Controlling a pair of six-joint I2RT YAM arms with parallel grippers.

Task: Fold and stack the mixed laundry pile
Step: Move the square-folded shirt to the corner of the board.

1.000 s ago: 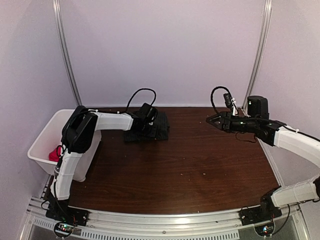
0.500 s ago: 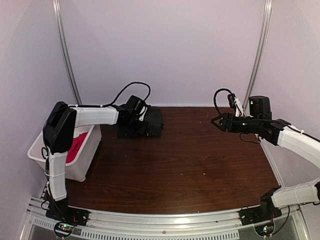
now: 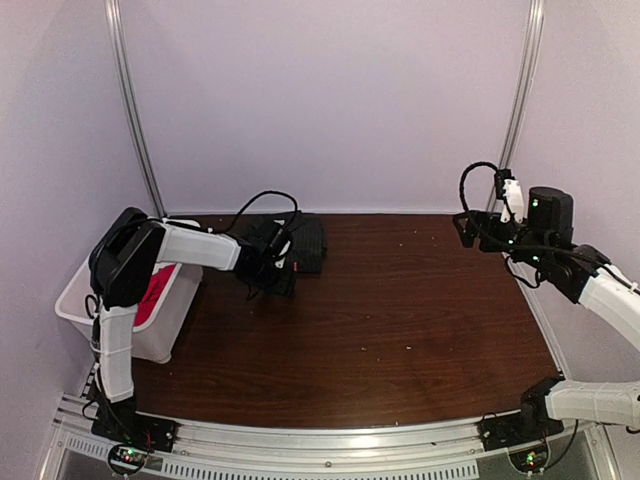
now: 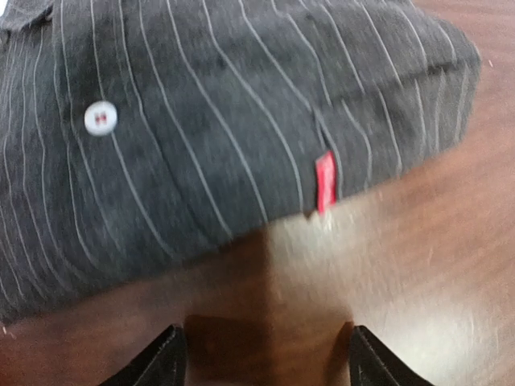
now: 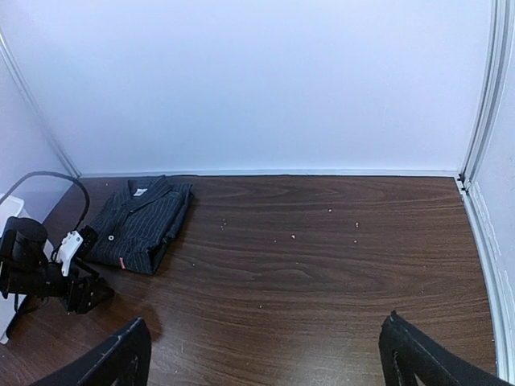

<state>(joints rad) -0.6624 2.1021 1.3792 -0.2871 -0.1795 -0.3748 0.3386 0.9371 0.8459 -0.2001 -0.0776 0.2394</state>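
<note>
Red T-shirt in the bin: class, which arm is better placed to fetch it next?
Probably the left: the left gripper, partly open, is down at the table by the folded pinstriped shirt beside the white bin holding the red T-shirt; the right gripper is across the table.

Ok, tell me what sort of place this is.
Most likely a robot test booth, not a home laundry room. Plain pale walls with metal rails enclose a wooden table. Two robot arms are mounted at its near edge, with a striped shirt and a white bin.
</note>
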